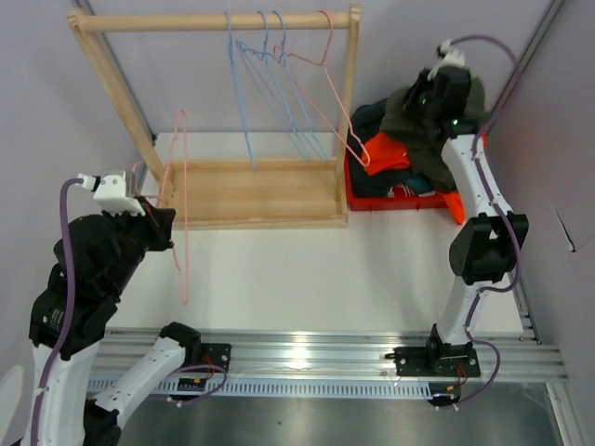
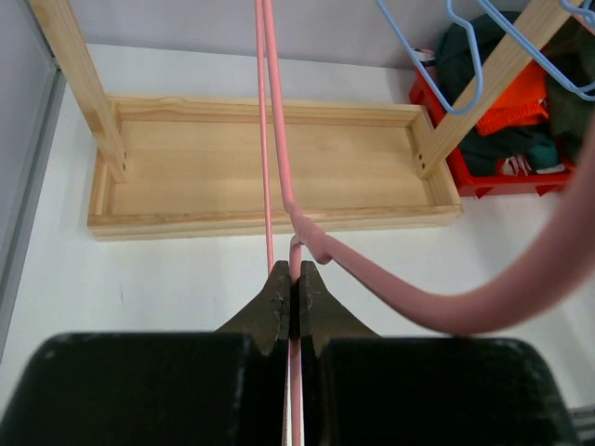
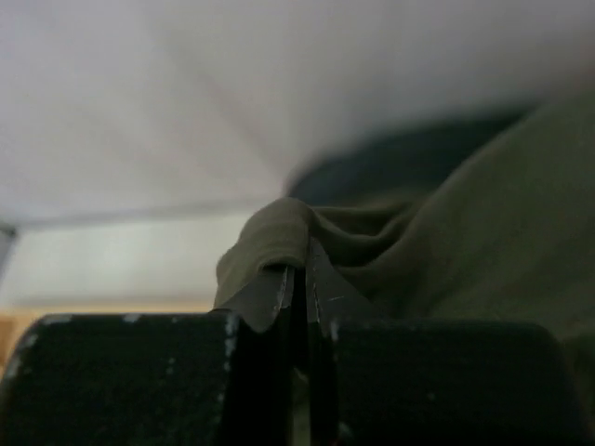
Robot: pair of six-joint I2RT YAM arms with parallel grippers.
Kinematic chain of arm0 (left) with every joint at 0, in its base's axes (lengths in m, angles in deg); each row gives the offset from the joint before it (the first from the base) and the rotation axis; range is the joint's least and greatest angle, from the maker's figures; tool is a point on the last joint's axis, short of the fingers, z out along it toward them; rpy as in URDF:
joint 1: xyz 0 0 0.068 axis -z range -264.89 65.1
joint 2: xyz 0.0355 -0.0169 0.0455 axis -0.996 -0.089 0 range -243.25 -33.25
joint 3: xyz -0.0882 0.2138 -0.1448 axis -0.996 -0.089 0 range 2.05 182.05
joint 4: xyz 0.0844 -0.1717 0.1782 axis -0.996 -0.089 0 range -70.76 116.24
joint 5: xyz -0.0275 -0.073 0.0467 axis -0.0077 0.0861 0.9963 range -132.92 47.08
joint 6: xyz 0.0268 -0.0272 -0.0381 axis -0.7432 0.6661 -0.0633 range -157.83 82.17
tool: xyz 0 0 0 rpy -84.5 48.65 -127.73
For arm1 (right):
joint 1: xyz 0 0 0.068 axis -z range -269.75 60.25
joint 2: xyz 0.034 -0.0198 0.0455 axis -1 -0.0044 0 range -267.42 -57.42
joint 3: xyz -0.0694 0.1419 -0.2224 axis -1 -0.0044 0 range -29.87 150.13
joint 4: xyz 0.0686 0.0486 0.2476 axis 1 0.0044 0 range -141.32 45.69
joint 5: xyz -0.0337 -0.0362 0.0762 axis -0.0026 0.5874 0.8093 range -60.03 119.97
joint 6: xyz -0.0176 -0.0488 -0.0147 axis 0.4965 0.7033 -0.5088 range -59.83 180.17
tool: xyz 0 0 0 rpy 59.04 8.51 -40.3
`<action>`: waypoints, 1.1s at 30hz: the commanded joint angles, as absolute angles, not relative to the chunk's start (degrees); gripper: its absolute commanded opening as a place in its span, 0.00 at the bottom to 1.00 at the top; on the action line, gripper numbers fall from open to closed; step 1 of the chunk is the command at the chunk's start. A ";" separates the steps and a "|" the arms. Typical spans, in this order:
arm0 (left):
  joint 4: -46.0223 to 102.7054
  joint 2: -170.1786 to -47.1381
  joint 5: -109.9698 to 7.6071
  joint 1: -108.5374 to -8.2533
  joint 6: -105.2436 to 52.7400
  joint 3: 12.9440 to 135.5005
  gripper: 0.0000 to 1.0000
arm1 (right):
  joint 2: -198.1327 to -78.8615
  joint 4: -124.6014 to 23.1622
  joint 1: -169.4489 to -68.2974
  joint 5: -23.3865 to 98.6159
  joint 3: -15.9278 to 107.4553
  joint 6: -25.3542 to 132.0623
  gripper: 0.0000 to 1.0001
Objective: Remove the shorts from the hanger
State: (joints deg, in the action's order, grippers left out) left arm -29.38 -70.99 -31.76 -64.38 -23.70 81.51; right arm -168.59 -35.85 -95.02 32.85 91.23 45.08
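The left pincer (image 2: 291,279), shut tight on the wire of a bare pink hanger (image 2: 277,139), holds it sideways off the rail at the left end of the wooden rack (image 1: 214,20). The hanger's lower end hangs over the white desk (image 1: 325,269). Across the desk, the right pincer (image 3: 296,269) is clamped on a fold of the olive-green shorts (image 3: 465,232) and holds them aloft, the cloth draping down around the wrist. These shorts hang directly above a red bin (image 1: 351,190) that stands against the right end of the rack's base tray (image 1: 251,190). The bright orange shorts (image 1: 386,149) lie heaped in the bin among darker fabric, with an orange edge spilling over the bin's right side. On the rail, several blue hangers (image 1: 251,93) and a second pink hanger (image 1: 321,65) hang empty, bunched toward the right post.
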 commanded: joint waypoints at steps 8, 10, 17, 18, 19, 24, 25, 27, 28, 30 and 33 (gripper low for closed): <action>-21.40 -88.17 -26.66 -64.85 -26.32 94.40 0.00 | -149.55 -53.05 -95.28 33.48 46.19 38.38 0.99; -21.22 -91.86 -27.97 -65.90 -26.93 98.81 0.00 | -146.73 -55.34 -95.37 34.01 38.36 37.15 0.99; -25.52 -113.38 -34.47 -72.23 -27.81 127.01 0.00 | -134.77 -57.55 -95.37 35.42 21.38 36.97 0.99; -25.79 -118.02 -35.18 -72.76 -27.72 129.21 0.00 | -133.54 -57.64 -95.37 35.77 20.06 36.70 0.99; -26.05 -120.07 -35.97 -73.64 -27.20 135.93 0.00 | -131.35 -57.82 -95.37 36.12 17.79 36.27 0.99; -21.76 -129.12 -38.52 -75.05 -26.14 142.68 0.00 | -126.24 -59.40 -95.46 38.85 13.03 33.89 0.99; -20.97 -129.92 -38.35 -75.31 -25.88 142.68 0.00 | -125.36 -59.92 -95.63 39.46 12.15 33.63 0.99; -18.17 -131.24 -39.40 -75.58 -25.79 142.59 0.00 | -124.83 -60.10 -96.25 39.82 11.62 33.62 0.99; -17.28 -132.64 -39.49 -75.67 -25.79 142.59 0.00 | -124.57 -60.19 -96.51 39.73 11.44 33.63 0.99; -16.22 -134.41 -39.84 -75.84 -25.35 144.60 0.00 | -124.39 -60.72 -96.78 40.17 10.30 33.89 0.99; -16.13 -137.92 -40.98 -76.02 -24.56 148.74 0.00 | -124.56 -62.03 -96.87 40.43 8.72 33.80 0.99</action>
